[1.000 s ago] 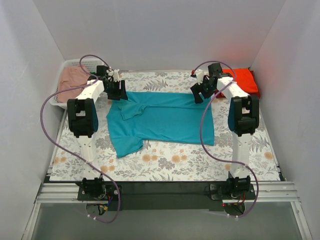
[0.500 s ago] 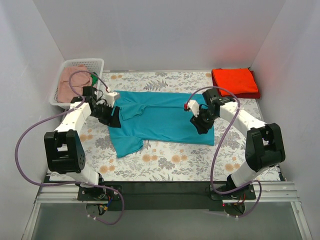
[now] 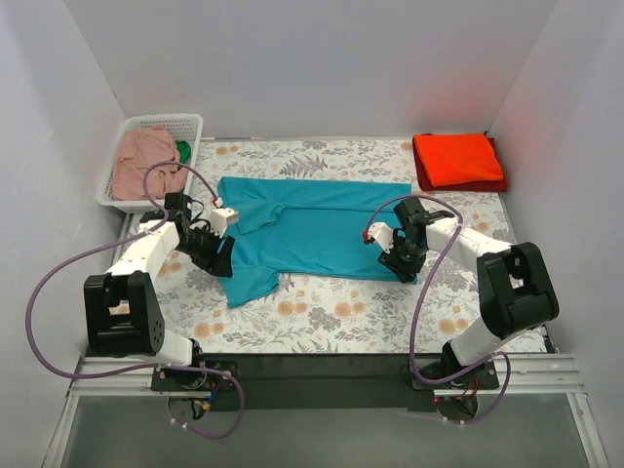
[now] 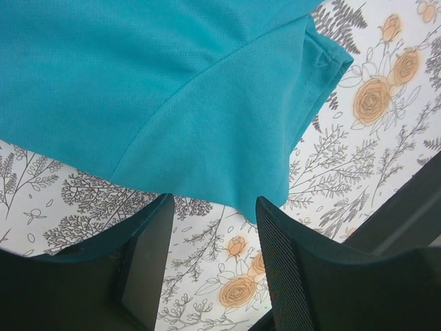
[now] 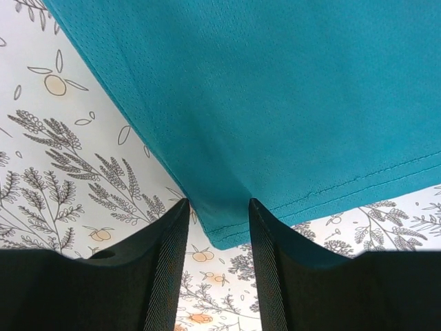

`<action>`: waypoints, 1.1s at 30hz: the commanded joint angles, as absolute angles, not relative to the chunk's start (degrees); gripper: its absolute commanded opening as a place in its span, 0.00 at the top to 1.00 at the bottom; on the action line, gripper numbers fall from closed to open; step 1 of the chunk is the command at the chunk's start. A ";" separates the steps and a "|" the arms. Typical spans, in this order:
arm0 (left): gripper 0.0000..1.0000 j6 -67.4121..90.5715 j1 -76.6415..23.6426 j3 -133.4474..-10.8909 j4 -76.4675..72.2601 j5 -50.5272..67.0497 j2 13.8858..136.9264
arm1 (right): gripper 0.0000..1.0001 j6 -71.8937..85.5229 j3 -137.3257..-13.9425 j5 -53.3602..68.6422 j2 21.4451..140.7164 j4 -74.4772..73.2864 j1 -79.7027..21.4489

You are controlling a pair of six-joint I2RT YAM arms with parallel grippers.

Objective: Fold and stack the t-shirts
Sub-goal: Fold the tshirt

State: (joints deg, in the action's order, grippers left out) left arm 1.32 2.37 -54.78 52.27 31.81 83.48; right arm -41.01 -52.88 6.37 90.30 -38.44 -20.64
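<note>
A teal-blue t-shirt [image 3: 317, 229] lies spread flat on the floral cloth. My left gripper [image 3: 219, 258] is open at the shirt's near left sleeve; in the left wrist view the sleeve's edge shows between the open fingertips. My right gripper [image 3: 400, 263] is open at the shirt's near right corner; in the right wrist view that hem corner [image 5: 227, 227] lies between the open fingers [image 5: 169, 269]. A folded orange-red shirt [image 3: 458, 161] lies at the back right. A dusty pink shirt [image 3: 141, 161] and a bit of green [image 3: 182, 151] sit in the basket.
A white lattice basket [image 3: 185, 124] stands at the back left corner. White walls close in the table on three sides. The floral table cloth [image 3: 341, 317] shows bare in front of the shirt.
Both arms have come back from the far edge of the teal shirt toward me and are now at its near corners. Both grippers stay open.
</note>
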 commanded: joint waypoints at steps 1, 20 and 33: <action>0.51 -1.06 1.76 -53.70 51.15 30.06 80.95 | 0.54 -42.19 -51.16 5.10 88.95 -36.30 -20.48; 0.52 0.88 -6.22 -46.51 45.10 23.75 77.96 | 0.61 -41.75 -47.82 2.82 86.48 -35.42 -20.57; 0.50 2.64 -14.33 -44.38 40.51 13.27 75.50 | 0.93 -42.45 -46.93 0.79 89.21 -33.13 -20.57</action>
